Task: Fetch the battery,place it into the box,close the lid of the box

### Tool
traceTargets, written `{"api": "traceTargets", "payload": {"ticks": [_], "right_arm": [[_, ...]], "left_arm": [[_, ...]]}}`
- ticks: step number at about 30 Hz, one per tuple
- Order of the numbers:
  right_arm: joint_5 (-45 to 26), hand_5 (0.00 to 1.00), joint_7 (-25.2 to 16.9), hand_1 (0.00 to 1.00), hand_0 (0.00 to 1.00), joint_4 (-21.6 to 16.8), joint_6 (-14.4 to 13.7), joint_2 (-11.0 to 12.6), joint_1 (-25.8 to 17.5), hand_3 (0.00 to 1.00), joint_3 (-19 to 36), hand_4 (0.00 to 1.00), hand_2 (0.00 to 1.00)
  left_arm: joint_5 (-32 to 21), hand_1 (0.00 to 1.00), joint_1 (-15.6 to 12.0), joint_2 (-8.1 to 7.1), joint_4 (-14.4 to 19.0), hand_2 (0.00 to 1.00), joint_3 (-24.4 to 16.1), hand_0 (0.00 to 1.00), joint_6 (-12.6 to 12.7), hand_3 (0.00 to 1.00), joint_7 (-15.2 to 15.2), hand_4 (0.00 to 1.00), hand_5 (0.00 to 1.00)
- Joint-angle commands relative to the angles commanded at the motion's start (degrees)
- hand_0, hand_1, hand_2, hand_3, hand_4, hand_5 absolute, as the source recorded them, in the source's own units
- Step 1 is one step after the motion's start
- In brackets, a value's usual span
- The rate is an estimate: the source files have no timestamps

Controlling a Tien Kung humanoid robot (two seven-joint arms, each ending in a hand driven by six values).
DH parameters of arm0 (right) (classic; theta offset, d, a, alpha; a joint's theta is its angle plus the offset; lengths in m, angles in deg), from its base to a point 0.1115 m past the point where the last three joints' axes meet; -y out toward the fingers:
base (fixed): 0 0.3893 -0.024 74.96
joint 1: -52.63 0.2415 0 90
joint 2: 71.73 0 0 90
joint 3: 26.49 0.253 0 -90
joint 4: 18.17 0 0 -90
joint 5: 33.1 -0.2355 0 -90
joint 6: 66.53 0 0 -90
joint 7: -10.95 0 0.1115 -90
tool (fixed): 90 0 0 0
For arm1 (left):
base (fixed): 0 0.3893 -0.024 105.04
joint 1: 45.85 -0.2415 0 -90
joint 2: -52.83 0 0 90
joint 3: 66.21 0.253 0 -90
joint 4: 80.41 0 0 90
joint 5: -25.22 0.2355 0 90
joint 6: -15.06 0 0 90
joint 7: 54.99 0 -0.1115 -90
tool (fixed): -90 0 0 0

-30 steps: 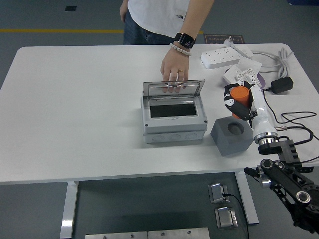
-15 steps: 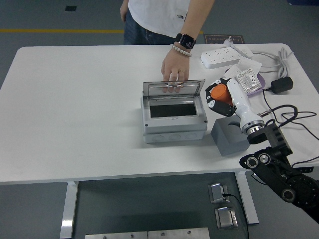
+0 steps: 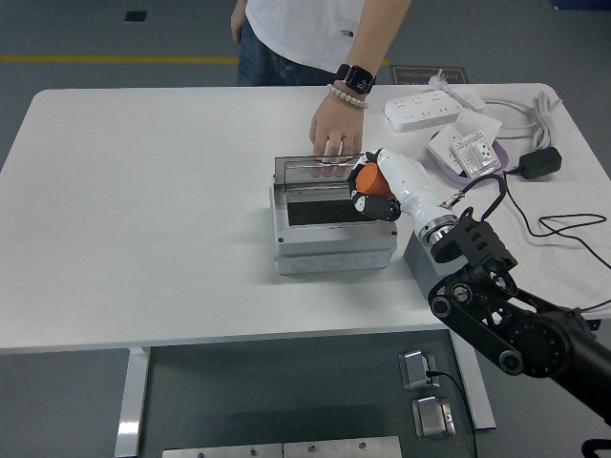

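Step in hand: putting the battery (image 3: 368, 177) into the box (image 3: 333, 229). Right robot hand (image 3: 380, 189) wrapped tight around the orange battery, holding it over the box's open top, near the 2 o'clock corner. Not yet inside. Left robot hand nowhere to be seen.

Box near the middle of the tabletop (image 3: 143, 200), gray, with a dark hollow showing inside. Lid (image 3: 329, 166) standing up at the 12 o'clock side of the box. A person's hand (image 3: 333, 126) resting on the top edge of that lid, likely keeping it up.

Next move, as a guess: lower the battery into the dark hollow, then let the fingers go loose. Needs care to miss the box wall and the lid. After that, lid to be pushed down, so the person's hand would have to be out of the way.

Gray block (image 3: 431, 260) with a hole in it at 4 o'clock from the box, partly hidden under the black arm.

Tabletop white and smooth. At the 2 o'clock part of it: a white power strip (image 3: 422, 111), a small white thing with a label (image 3: 472, 151), a black plug (image 3: 540, 161) and loose cords. Dark gray floor all around, with a yellow line (image 3: 115, 59) far off at 11 o'clock.
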Motion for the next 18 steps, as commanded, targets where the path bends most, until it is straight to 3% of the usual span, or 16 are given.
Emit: {"api": "traceTargets", "payload": {"ticks": [18], "right_arm": [[0.3,0.002,0.8,0.242,0.191,2.2,0.4,-3.6,3.0,0.244,-6.0,0.002,0.248]], "left_arm": [[-0.2,0.561,0.4,-0.09,0.0,0.511,0.5,0.402,-0.2,0.483,0.1,0.002,0.002]]}}
